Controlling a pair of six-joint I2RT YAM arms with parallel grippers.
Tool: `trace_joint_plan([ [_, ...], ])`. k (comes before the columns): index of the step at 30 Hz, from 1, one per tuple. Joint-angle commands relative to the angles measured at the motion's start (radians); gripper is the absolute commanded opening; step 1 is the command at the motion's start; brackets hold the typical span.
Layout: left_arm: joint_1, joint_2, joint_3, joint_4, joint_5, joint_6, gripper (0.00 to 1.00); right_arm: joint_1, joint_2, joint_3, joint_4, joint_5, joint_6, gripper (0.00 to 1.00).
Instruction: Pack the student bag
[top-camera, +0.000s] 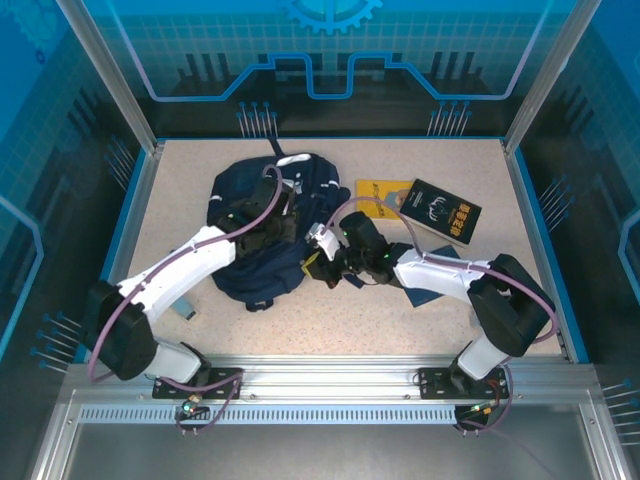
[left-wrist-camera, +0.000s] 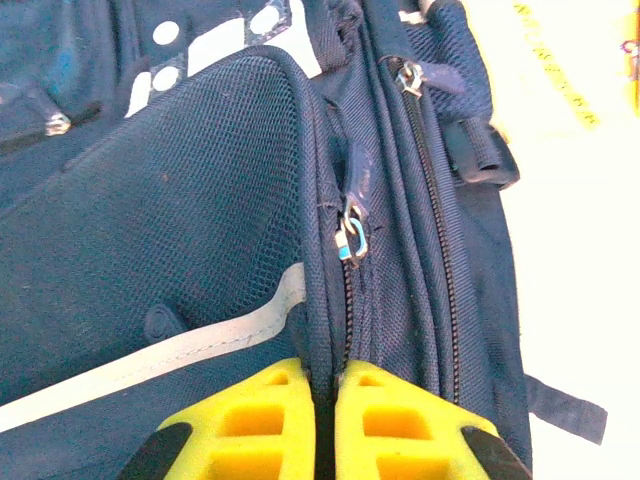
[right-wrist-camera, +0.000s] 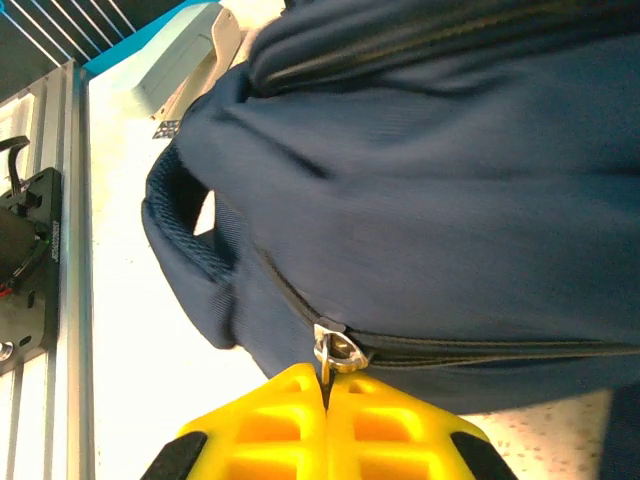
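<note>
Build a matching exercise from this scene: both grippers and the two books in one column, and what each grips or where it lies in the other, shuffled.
Column one
1. left gripper
2. right gripper
3. black book
4. yellow book

Column two
A. lying between the student bag and the other book
B. shut on a zipper pull
C. lying right of the other book
D. shut on a fold of bag fabric beside a zipper

Pairs: 1-D, 2-B, 3-C, 4-A

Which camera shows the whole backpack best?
Top external: the student bag lies almost whole on the table. Left wrist gives its mesh pocket and zipper close up; right wrist, a zipper pull on one seam.
</note>
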Motion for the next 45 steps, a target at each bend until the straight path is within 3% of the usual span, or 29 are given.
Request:
trace_joint_plan([
  [1,0.001,0.054,0.091,0.119,0.060,-0.079,0.00,0.006,-0.028,-0.049,0.089,0.023,0.078,0.00],
  [3,0.004,0.062,0.120,0.084,0.064,-0.076,0.14,-0.014,-0.044,-0.069,0.113,0.050,0.107,0.00],
  [5,0.018,0.052,0.134,0.043,0.088,-0.066,0.41,-0.045,-0.065,-0.076,0.110,0.067,0.134,0.00],
  [8,0.054,0.008,0.120,-0.014,0.112,-0.057,0.73,-0.100,-0.083,-0.069,0.081,0.075,0.167,0.00],
  [13,0.081,-0.079,0.023,-0.043,0.195,0.103,0.82,-0.176,-0.062,-0.039,0.024,0.076,0.188,0.00],
  [16,0.081,-0.105,-0.028,-0.051,0.251,0.190,0.82,-0.190,-0.050,-0.027,0.002,0.084,0.185,0.00],
  [21,0.081,-0.068,-0.061,-0.046,0.252,0.280,0.77,-0.212,-0.044,-0.015,-0.029,0.109,0.193,0.00],
  [29,0.081,0.090,-0.027,-0.047,0.231,0.431,0.59,-0.225,-0.031,-0.004,-0.067,0.103,0.192,0.00],
  [36,0.082,0.185,-0.012,-0.006,0.221,0.453,0.51,-0.227,-0.024,-0.005,-0.080,0.099,0.188,0.00],
  [45,0.081,0.269,0.026,0.022,0.128,0.427,0.23,-0.226,-0.028,-0.004,-0.100,0.105,0.175,0.00],
])
